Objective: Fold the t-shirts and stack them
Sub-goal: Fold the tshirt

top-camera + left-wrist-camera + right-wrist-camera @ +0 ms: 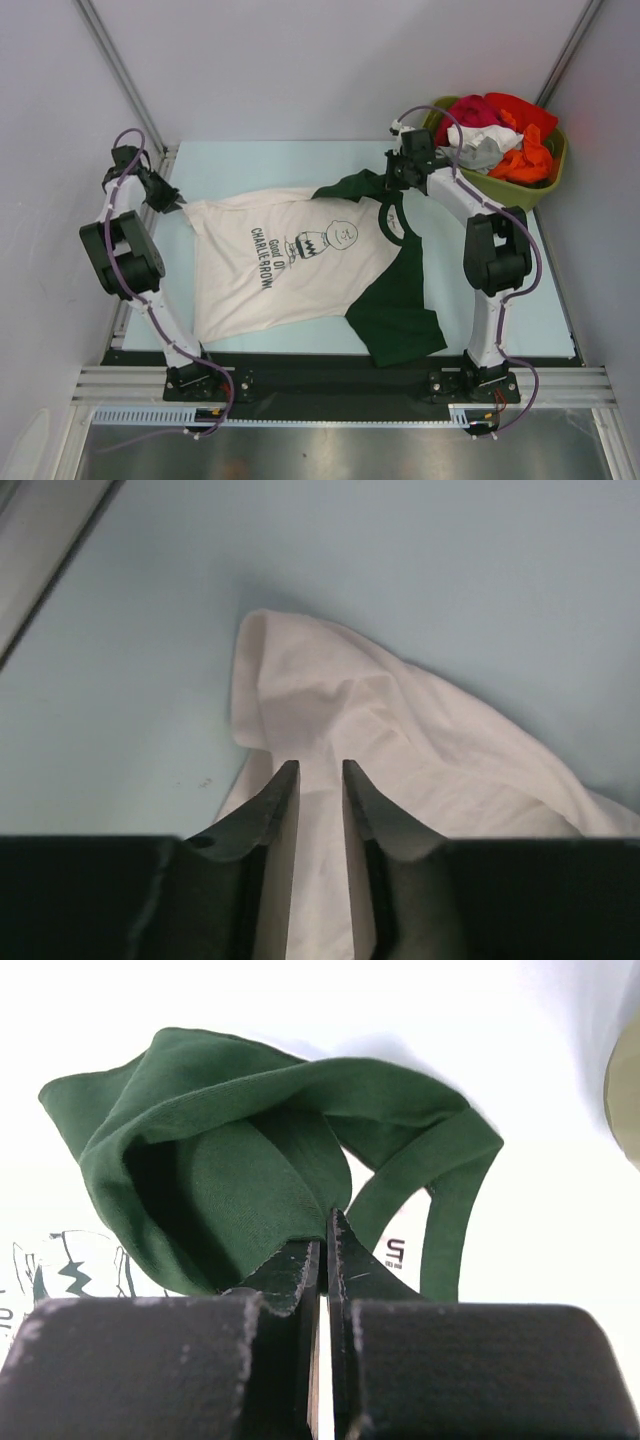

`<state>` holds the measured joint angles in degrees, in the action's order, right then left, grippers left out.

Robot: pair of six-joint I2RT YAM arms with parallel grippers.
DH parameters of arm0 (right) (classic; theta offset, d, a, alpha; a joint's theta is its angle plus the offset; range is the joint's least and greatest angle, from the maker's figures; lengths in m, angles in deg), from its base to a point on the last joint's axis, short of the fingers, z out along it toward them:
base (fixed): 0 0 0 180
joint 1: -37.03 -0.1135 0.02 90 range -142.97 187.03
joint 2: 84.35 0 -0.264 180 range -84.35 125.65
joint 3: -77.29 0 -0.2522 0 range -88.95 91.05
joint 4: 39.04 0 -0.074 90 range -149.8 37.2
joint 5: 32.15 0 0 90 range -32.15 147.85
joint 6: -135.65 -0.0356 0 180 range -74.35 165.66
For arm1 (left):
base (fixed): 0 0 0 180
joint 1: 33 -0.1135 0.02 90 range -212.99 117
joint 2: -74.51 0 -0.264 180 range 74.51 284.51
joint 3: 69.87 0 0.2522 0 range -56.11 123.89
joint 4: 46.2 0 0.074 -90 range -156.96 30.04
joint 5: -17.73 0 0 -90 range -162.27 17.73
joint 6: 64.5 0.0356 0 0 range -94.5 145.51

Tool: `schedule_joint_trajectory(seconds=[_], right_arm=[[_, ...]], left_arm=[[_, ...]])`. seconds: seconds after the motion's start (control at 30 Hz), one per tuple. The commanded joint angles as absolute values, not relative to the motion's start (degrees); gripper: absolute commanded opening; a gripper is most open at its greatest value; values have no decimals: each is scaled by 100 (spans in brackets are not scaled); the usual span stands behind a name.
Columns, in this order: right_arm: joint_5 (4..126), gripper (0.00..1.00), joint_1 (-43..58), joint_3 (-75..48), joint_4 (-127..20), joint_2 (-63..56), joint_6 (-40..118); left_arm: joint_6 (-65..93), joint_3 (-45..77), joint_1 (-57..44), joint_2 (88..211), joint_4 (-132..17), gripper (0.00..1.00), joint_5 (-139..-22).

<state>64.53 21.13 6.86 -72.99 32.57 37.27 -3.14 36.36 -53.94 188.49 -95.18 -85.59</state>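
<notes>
pale blue table (pixel 250 160) under everything. across its middle, one t-shirt (pixel 262 285), spread mostly flat and face up: cream body with black lettering and a cartoon figure, dark green sleeves and collar band. hem to the left, collar to the right. near sleeve flat on the table toward the near edge, far sleeve raised off the surface toward the far right. some wrinkling along the far side of the body.

at the far right corner, olive tub (pixel 548 180), heaped with red, orange, white and grey clothes (pixel 497 135) (too crumpled to tell one garment from another).

left arm (pixel 125 255) and right arm (pixel 495 250), black and white, bolted at the near edge, bent over either end of the t-shirt.

left gripper (pixel 176 204) at the far left corner of the hem, low over the cloth. fingers (pixel 278 805) parted by a narrow gap, closing; cream cloth rumpled into a low ridge beyond the tips and showing through the gap, nothing pinched.

right gripper (pixel 388 180) at the far sleeve, beside the collar and just left of the tub. fingers there clenched tip to tip on a bunched fold of green cloth, the fold lifted into a hollow pouch, collar band looping to the right of it.
</notes>
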Motion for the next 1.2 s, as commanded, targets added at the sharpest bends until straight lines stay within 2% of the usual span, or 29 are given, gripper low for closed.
schedule_joint_trajectory(seconds=[0.0, 0.13, 0.4, 1.13, 1.17], right_arm=[[6497, 0, 2147, 554, -7205, 2902, 3713], [6550, 0, 2164, 545, -7187, 2920, 3722], [6699, 0, 2156, 720, -7187, 3096, 3686], [6805, 0, 2138, 562, -7170, 3043, 3748], [6805, 0, 2121, 571, -7187, 3034, 3757]], left_arm=[[211, 4162, -5541, 19289, -9493, 26, -8615], [599, 4522, -5567, 19720, -9573, 27, -8878], [1196, 4690, -5567, 20002, -9406, 45, -9081], [1645, 4743, -5541, 20424, -9019, 47, -9889], [1637, 4752, -5541, 20459, -9019, 45, -9951]])
